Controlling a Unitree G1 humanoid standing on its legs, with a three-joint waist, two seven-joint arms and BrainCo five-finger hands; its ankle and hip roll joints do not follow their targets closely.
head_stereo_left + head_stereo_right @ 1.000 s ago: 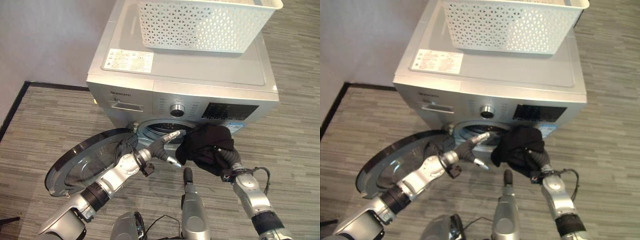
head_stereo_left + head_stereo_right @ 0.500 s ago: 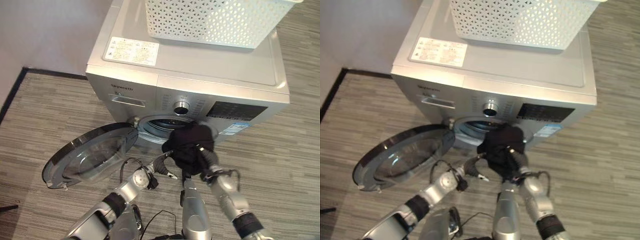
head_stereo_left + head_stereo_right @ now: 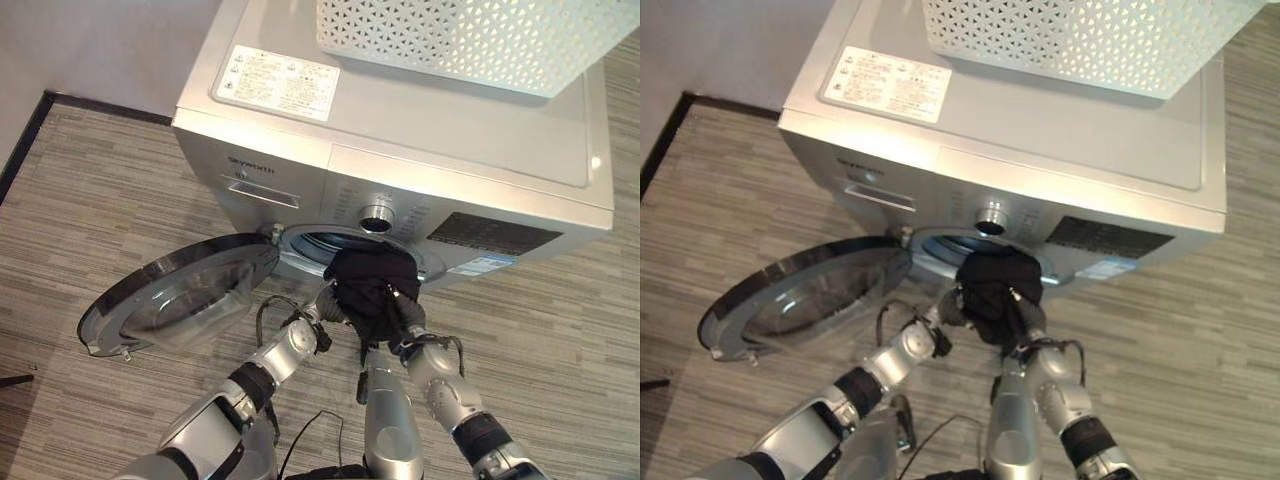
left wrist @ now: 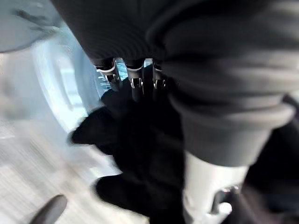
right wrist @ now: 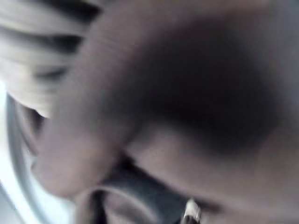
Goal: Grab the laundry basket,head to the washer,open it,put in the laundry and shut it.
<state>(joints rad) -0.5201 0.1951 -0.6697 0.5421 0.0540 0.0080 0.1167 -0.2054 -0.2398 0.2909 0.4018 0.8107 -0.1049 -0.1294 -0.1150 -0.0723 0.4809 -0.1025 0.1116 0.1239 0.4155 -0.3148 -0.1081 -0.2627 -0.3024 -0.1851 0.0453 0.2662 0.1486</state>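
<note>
A black garment (image 3: 368, 285) hangs bunched at the mouth of the silver washer's drum (image 3: 308, 243). My right hand (image 3: 405, 318) comes up from below, shut on the garment, with cloth draped over most of it. My left hand (image 3: 322, 312) is against the garment's left side; in the left wrist view its fingers (image 4: 135, 82) point straight into the dark cloth (image 4: 140, 140). The round glass door (image 3: 180, 295) stands swung open to the left. The white lattice laundry basket (image 3: 470, 40) rests on the washer's top (image 3: 400, 130).
A grey wall and dark skirting (image 3: 30, 130) run along the left. Striped grey floor (image 3: 560, 300) lies to the right of the washer and around the open door. The control knob (image 3: 378, 213) and dark panel (image 3: 490, 235) sit above the drum opening.
My right hand has moved in towards the drum mouth, carrying the garment from the right to the opening. My left hand has closed the gap to the cloth. The camera has shifted.
</note>
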